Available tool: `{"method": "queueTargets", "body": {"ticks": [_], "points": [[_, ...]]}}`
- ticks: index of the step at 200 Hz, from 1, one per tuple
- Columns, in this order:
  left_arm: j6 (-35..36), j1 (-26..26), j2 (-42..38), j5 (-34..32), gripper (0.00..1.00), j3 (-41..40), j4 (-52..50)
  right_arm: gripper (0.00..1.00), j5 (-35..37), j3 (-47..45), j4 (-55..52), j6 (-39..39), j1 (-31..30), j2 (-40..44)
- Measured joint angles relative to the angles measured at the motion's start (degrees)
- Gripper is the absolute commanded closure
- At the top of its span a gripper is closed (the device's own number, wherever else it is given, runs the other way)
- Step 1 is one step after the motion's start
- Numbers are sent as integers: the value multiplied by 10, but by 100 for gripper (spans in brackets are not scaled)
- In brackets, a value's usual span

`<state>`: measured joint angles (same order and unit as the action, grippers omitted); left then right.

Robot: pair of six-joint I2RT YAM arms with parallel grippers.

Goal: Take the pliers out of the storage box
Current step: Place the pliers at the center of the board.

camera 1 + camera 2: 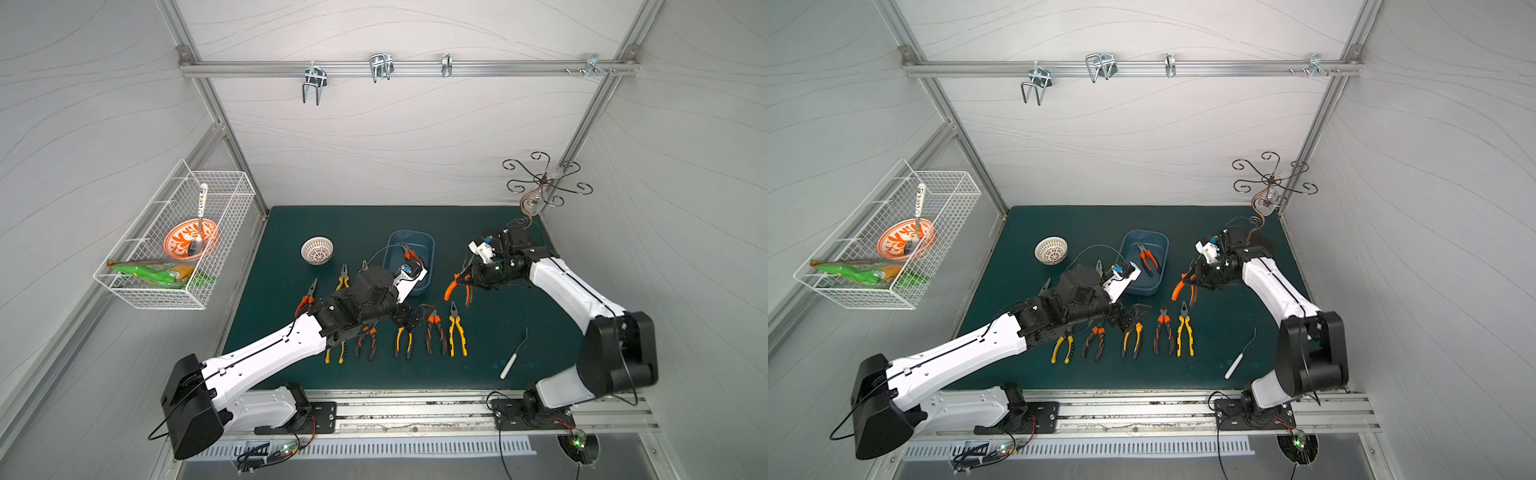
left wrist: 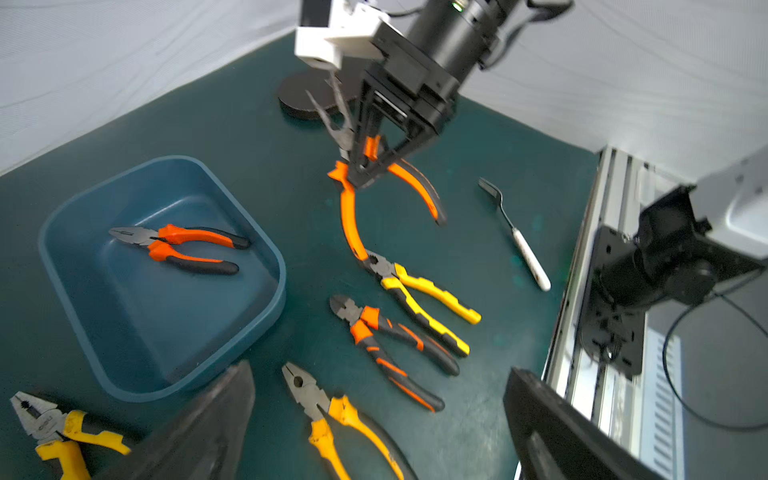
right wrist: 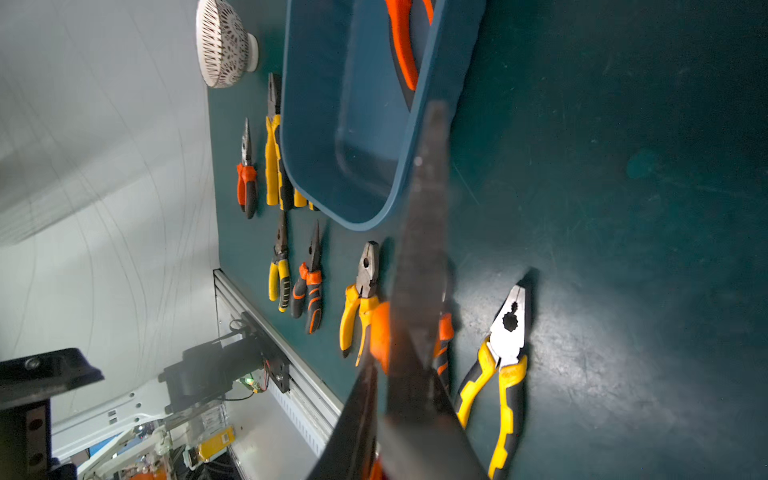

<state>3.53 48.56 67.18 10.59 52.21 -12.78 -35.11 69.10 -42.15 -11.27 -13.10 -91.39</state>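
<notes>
1. While the right fingers (image 2: pixel 358 124) grasp one pair (image 2: pixel 347 208) above the counter (image 2: pixel 249 166), the last pliers (image 2: pixel 178 249) lie lengthwise in the box (image 2: pixel 174 332).
2. Left fingers (image 2: pixel 199 424), released, hover just beside the box: use them.

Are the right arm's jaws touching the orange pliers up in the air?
Touching. The left wrist view shows the right gripper, jaws closed on the orange pliers.

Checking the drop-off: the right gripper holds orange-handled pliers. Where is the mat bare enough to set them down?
Bare mat lies between the yellow-handled pliers ending the front row and the white-handled hook tool, near the right gripper. The strip behind the storage box is bare too. Crowded: the pliers row around the left arm.
</notes>
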Motion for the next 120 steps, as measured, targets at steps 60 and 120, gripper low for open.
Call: {"method": "queueTargets", "body": {"ticks": [60, 120], "points": [[75, -72, -8, 88, 0, -22, -27, 100, 2, 170, -59, 61, -7, -196], [87, -80, -8, 98, 0, -22, -29, 92, 1, 309, -98, 91, -11, -353]]}}
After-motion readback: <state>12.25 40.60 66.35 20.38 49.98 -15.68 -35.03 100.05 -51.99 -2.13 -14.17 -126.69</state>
